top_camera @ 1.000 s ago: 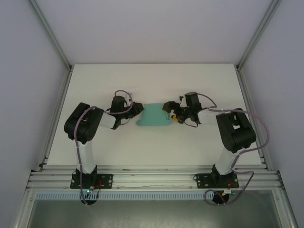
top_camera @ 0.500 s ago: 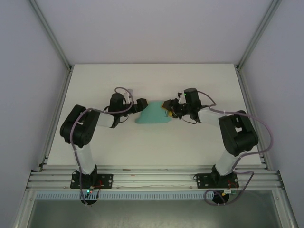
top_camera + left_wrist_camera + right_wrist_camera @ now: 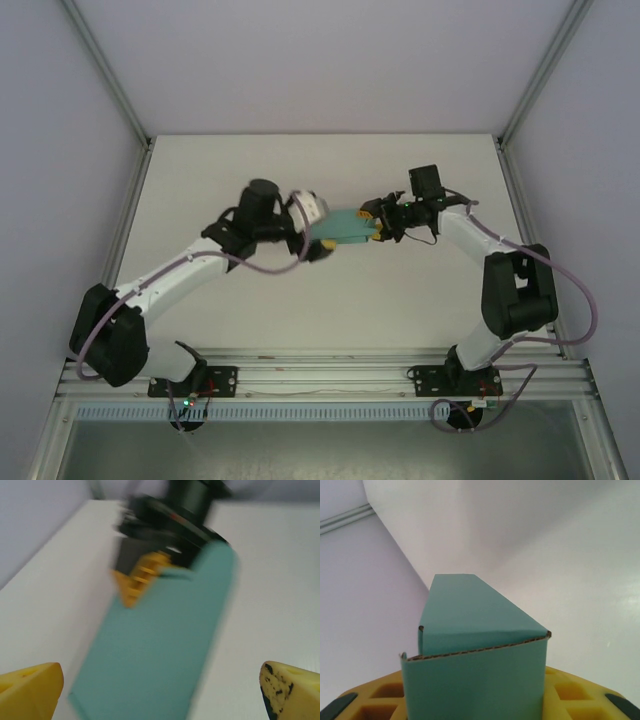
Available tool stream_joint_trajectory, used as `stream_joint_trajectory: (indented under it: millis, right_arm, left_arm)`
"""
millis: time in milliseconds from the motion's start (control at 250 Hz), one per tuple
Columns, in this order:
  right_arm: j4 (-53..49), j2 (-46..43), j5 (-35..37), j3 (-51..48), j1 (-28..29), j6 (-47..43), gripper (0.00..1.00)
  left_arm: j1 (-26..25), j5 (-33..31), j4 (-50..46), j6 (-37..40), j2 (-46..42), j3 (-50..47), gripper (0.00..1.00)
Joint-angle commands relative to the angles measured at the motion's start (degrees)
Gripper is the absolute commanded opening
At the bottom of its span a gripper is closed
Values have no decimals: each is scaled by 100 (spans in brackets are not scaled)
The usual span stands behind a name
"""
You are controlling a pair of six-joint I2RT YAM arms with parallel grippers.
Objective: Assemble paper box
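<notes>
1. The paper box (image 3: pixel 350 227) hangs between the 2 grippers above the middle of the table (image 3: pixel 240 165). It seems lifted clear of the surface, though the top view does not settle that.
2. Its long axis runs roughly left to right in the top view, from one gripper to the other, with the right end a little farther from the bases.
3. The right gripper (image 3: pixel 379 222) has its jaws closed on the right end. In the right wrist view, the teal card stands pinched between the yellow pads (image 3: pixel 570 690), with the rest of the box reaching away from them.
4. The left gripper (image 3: pixel 320 240) is at the free left end with its jaws spread wide. In the left wrist view, its 2 yellow fingertips (image 3: pixel 30 687) sit well out to either side of the near end and touch nothing.
5. The left arm is stretched far forward and inward; the right arm reaches inward with a bent elbow.
6. My judgement: the left jaws are aligned to close on the free end.
</notes>
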Motion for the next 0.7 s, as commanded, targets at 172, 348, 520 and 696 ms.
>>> stream_joint_trajectory:
  millis: [172,348,520,696]
  right_arm:
    - [-1281,182,-892,393,10,293,37]
    - [-1344,136,-969,375,6,549,38]
    - [-1623,159,-1073,397,6,380,42]
    - [-1460,121,-1065,238,19,525,43]
  left_arm:
    - [-295,-2088,-675,1606,273,-54,100]
    - [-394,-2471,-850,1755,632,173,100]
    - [-397,-2501,-526,1664,661,141,90]
    - [-397,-2083,-210,1598,533,43,69]
